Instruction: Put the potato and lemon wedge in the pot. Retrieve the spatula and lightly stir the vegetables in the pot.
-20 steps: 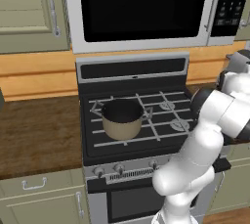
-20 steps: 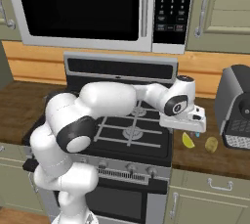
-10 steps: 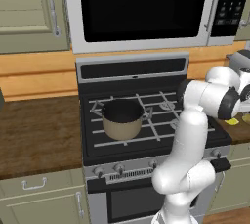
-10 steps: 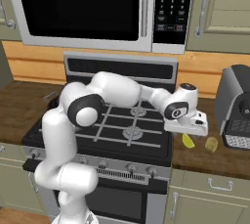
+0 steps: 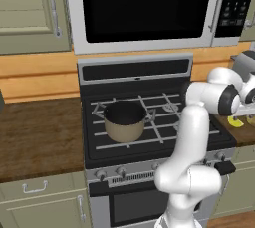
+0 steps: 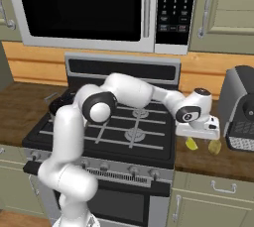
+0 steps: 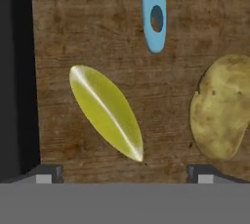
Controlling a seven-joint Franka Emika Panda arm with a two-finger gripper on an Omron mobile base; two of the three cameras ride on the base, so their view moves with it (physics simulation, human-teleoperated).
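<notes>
Since 1 second ago, the fingers point(image 7: 125, 174), spread apart, have dropped toward the lemon wedge point(image 7: 106, 111).

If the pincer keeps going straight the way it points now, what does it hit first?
Most likely the lemon wedge, which lies on the wooden counter between the open pincer's fingertips. The potato sits off toward one fingertip; depth is uncertain.
</notes>
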